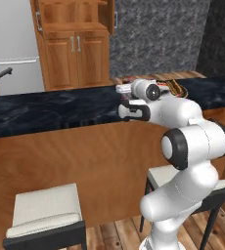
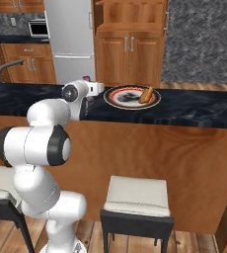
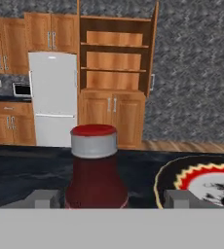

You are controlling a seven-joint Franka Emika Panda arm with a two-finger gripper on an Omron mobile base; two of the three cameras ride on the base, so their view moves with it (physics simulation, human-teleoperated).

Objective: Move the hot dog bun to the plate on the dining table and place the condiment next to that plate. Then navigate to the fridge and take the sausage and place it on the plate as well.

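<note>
A: Straddling the bottle (image 3: 95, 168), the gripper (image 3: 112, 198) has its fingers spread, clear of both sides.
B: Where's it standing?
A: On the table (image 2: 194, 111), just beside the plate (image 2: 132, 97); the bun (image 2: 146, 95) lies on that plate.

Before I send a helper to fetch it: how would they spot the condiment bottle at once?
Find the long black marbled dining table with wood sides. On it lies a round plate holding a bun; the condiment stands upright just left of that plate, between the gripper fingers. It is the dark red bottle with a grey neck and red cap.
</note>
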